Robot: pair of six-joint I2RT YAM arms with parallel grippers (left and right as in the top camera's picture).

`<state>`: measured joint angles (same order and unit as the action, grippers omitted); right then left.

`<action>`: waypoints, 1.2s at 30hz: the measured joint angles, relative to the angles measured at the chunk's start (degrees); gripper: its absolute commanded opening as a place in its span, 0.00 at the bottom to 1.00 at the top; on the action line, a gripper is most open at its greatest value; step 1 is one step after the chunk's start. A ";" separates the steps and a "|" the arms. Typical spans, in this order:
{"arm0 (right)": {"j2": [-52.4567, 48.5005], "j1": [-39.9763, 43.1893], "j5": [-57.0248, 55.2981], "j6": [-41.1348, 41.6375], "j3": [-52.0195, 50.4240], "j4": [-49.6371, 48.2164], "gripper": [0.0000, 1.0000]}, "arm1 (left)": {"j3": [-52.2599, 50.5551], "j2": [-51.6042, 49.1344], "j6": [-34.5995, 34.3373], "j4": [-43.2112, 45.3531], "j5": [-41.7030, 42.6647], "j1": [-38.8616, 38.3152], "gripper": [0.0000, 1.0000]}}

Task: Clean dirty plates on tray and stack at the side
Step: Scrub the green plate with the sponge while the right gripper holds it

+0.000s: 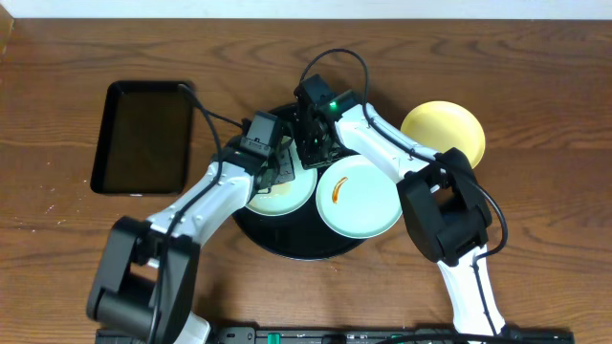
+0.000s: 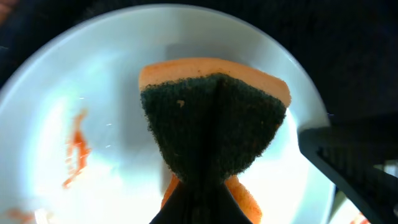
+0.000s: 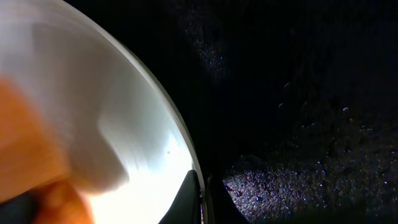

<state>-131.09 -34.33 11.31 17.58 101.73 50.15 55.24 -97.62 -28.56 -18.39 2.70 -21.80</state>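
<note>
Wood-grain table (image 1: 535,57): glossy round black tray (image 1: 287,250) held two mint plates (image 1: 363,205), yellow plate (image 1: 443,129) near its rim. Left gripper (image 2: 199,193) clamped a scratchy green-orange sponge (image 2: 214,124) over one smeared plate (image 2: 112,81); right gripper (image 3: 202,199) pinched that rim.

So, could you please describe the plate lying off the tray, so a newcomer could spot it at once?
Find the round black tray in the middle of the table. Just past its far right rim, beside the right arm, lies the plate. It alone is yellow; the left plate and right plate are pale and sit on the tray.
</note>
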 measured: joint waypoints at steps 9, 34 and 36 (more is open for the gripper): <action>0.00 0.00 -0.17 0.00 0.00 0.02 0.01 | 0.00 -4.07 -1.66 3.61 0.24 0.00 0.08; 0.00 0.00 -0.31 0.02 0.07 0.17 0.01 | 0.66 -4.37 -1.64 -9.11 -25.59 -0.24 0.08; 0.00 0.00 -0.31 0.02 0.07 0.17 0.01 | 0.81 -4.35 -1.64 -9.88 -26.21 -0.46 0.08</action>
<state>-131.09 -34.33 11.00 17.61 101.80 50.33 56.05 -101.97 -30.20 -28.27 -23.51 -22.26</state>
